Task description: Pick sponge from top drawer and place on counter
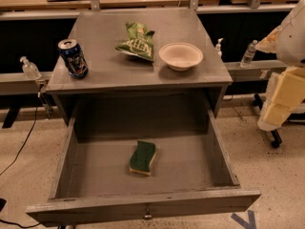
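Sponge first: the small wavy-edged rectangular sponge (pixel 143 158), dark green scrub face up over a pale yellow layer, lies flat on the floor of the wide, shallow grey wooden top drawer (pixel 187 163). It sits about midway between the drawer's side walls, a little nearer its back than its front panel, touching neither. The drawer stands pulled fully out. Above and behind the drawer, the flat grey counter (pixel 105 67) carries a dark blue drink can (pixel 73 57), a crinkled green chip bag (pixel 137 42) and a pale round bowl (pixel 180 55).

My white and pale yellow gripper (pixel 281 101) hangs well off to the right of the drawer, outside its right wall and roughly at counter height. It is fully open; I see nothing in it.

I judge the pick has not begun; this is the approach. Next I would swing left over the drawer, descend between its walls, and close across the sponge's narrow width. The front strip of the counter looks free for placing.
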You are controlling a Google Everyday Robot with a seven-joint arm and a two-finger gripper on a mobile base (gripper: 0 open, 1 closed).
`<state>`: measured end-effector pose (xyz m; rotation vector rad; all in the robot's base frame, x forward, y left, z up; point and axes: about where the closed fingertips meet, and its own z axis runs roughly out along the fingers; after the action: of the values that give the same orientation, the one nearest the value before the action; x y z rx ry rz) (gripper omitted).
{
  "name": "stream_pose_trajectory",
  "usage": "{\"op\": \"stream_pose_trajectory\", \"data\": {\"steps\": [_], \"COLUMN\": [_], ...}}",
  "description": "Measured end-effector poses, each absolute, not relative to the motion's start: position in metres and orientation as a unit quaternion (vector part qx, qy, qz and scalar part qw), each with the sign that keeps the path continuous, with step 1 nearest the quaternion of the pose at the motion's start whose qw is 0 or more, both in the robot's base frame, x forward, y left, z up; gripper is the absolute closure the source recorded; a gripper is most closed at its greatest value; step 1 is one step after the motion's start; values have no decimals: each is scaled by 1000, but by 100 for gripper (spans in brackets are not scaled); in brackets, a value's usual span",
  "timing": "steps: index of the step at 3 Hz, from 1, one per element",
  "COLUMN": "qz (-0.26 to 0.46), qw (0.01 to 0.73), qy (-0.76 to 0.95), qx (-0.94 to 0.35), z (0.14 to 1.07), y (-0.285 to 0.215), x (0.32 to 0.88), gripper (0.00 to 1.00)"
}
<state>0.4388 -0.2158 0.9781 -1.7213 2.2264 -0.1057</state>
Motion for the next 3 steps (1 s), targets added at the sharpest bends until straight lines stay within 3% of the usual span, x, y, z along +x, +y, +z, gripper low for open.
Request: {"op": "stream_pose_trajectory", "data": {"steps": [2,3], "qz": [-59,-100], "qw": [160,145], "qy": [758,690], "qx": [-629,-702], "z": [954,884], "y": [-200,-143], "x": [457,505], "gripper": [0,0]}}
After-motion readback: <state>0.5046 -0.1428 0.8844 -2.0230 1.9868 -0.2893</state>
